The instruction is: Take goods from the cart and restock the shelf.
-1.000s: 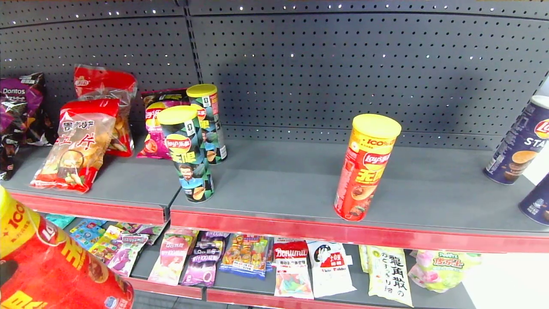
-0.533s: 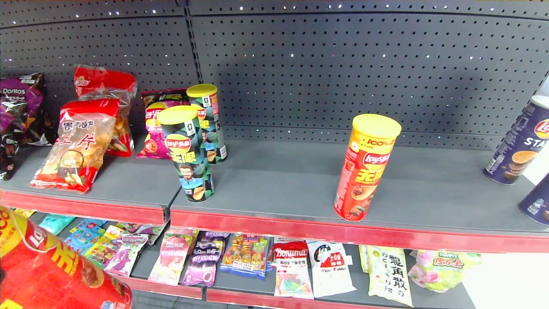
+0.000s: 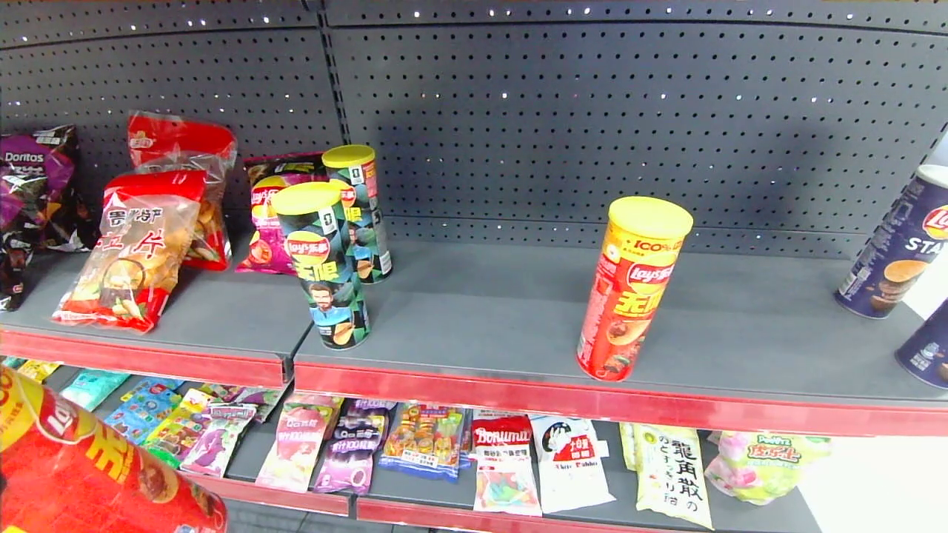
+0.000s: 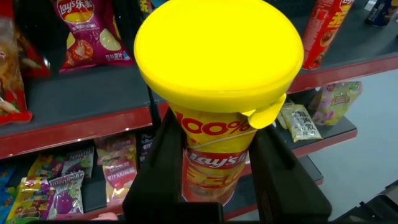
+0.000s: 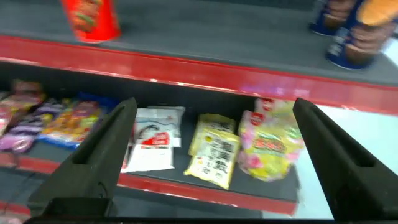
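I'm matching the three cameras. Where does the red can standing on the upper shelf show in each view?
Head view: red can upright, right of centre, near the shelf front.
Left wrist view: red can past the held can, cut by the frame.
Right wrist view: red can blurred, along the shelf from the blue cans.
Shared landmark: the red edge strip just below it.

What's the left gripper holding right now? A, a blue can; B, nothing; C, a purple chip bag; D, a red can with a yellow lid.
D: the left gripper has its jaws shut on the red can, whose yellow lid sits above them.
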`<state>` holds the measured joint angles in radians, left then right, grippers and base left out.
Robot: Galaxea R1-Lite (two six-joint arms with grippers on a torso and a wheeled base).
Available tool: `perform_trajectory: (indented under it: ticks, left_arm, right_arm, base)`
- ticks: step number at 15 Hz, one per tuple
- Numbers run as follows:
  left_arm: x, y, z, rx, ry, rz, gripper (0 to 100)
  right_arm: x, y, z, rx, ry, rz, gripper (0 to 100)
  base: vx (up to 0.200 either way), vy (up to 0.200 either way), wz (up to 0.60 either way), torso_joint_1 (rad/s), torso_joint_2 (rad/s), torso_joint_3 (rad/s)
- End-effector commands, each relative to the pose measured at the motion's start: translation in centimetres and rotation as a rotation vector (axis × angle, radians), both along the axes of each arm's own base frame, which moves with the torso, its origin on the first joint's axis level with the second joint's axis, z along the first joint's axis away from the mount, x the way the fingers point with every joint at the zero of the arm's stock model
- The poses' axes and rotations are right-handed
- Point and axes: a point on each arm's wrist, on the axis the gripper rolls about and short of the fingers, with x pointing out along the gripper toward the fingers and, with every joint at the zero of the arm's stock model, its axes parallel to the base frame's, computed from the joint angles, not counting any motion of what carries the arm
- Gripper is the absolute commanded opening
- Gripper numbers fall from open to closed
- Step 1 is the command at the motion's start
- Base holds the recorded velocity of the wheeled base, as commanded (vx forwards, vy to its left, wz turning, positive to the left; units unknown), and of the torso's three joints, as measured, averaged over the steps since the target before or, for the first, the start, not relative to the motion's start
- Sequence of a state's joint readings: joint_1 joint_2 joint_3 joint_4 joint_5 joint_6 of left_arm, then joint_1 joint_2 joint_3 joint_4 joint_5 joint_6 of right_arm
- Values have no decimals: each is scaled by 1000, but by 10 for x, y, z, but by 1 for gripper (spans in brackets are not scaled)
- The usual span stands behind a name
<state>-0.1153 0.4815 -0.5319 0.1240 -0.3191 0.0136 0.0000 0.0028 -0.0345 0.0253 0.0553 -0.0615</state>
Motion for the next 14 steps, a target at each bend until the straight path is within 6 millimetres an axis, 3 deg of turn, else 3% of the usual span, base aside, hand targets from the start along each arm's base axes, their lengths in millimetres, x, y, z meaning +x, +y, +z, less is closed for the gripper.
perform_trajectory:
  ticks: [1,3,12,14]
  left_arm:
    - [0,0,1,0,-3,-1,0]
    - [-2,0,0,-1,-9,2,0]
    - [-4,0,0,-1,-15,2,0]
    - [-3,0,0,-1,-12,2,0]
  right_arm:
    - [0,0,0,31,3,-21,100]
    - [0,-2,0,7,-7,-81,100]
    - [0,0,0,-17,-7,0,100]
    - [0,0,0,-14,-7,0,100]
  base:
    - [0,0,0,0,0,0]
    - [0,0,0,0,0,0]
    - [0,0,0,0,0,0]
    - [0,0,-600,0,0,5]
